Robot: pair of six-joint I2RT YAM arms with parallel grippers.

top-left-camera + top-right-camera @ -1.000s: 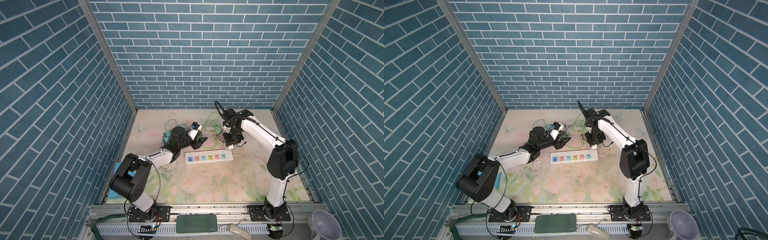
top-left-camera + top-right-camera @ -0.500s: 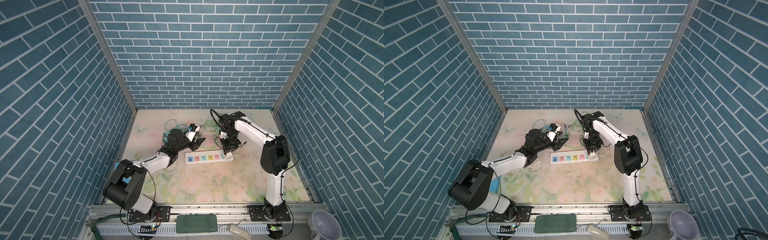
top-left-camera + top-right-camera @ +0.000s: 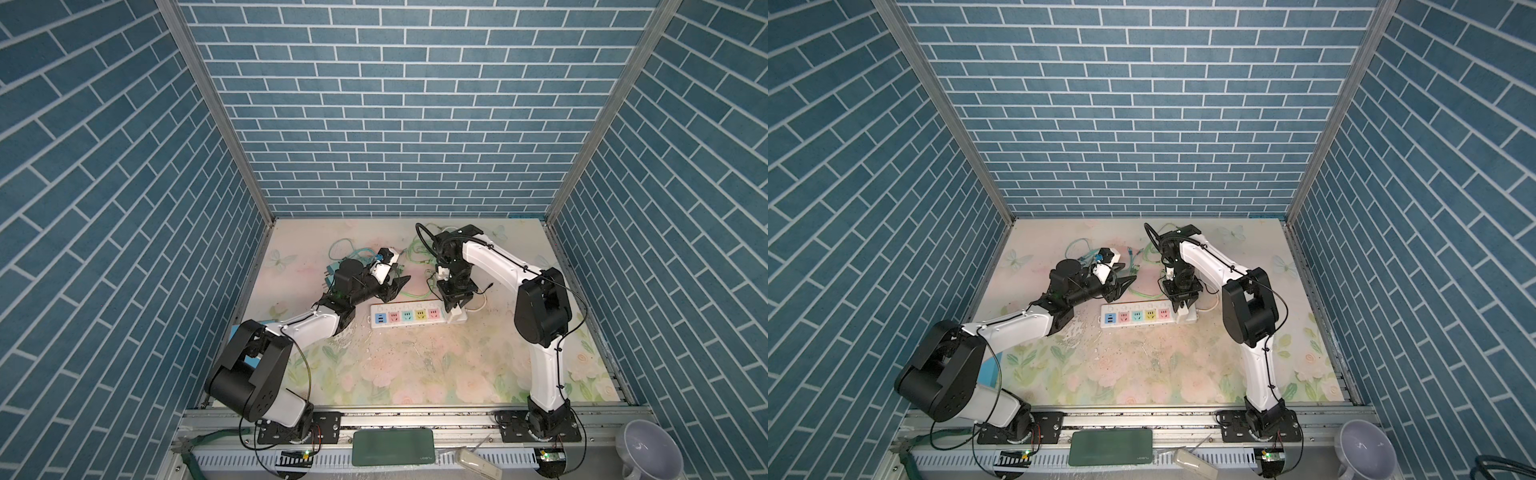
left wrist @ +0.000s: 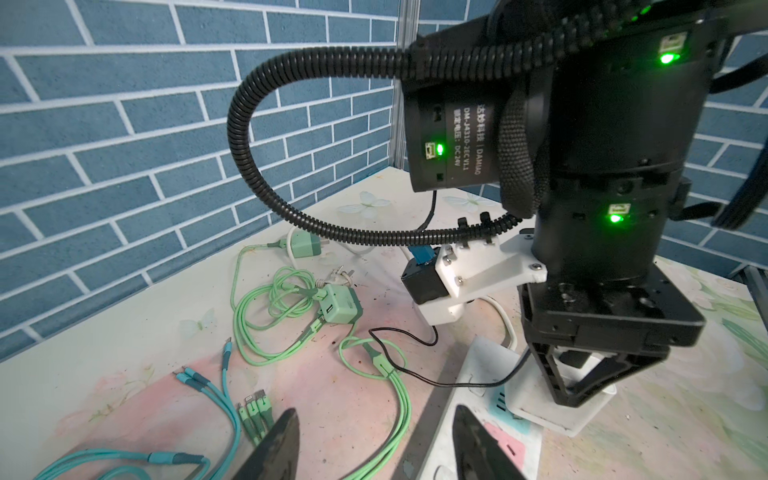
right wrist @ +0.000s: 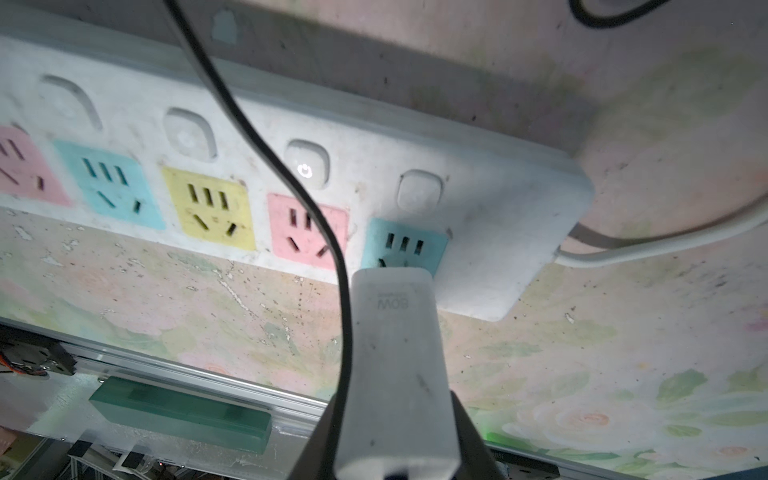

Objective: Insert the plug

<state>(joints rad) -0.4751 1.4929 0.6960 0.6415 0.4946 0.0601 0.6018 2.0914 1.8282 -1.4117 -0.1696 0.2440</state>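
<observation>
View from above a floral worktop (image 3: pixel 415 374) boxed in by blue brick walls, with two robot arms reaching in from 6 o'clock.

A white strip (image 3: pixel 405 309) lies flat near the worktop's centre, its length running from 9 to 3 o'clock. It shows in both top views (image 3: pixel 1138 309). It has a row of coloured sockets: blue, pink, teal, yellow and pink.

The plug (image 3: pixel 456 318), a white block, stands at the strip's 3 o'clock end. The right arm (image 3: pixel 494 262) comes down on it from above. The right jaws are closed on the plug, one on each side of it. In the right wrist view the plug (image 5: pixel 395 365) has its front end against the last, teal socket (image 5: pixel 405 243) and covers part of it. Whether the pins are in cannot be told. A thin black wire (image 5: pixel 266 153) runs from the plug across the strip.

The left arm (image 3: pixel 307 328) lies low across the worktop. The left jaws are at 11 o'clock from the strip's middle, near it. They stand partly open and hold nothing; the left wrist view shows two dark fingertips (image 4: pixel 278 444) with a clear gap between them.

Loose green cables (image 4: pixel 291 316) and a small green charger (image 4: pixel 338 305) lie at 12 o'clock from the strip.
</observation>
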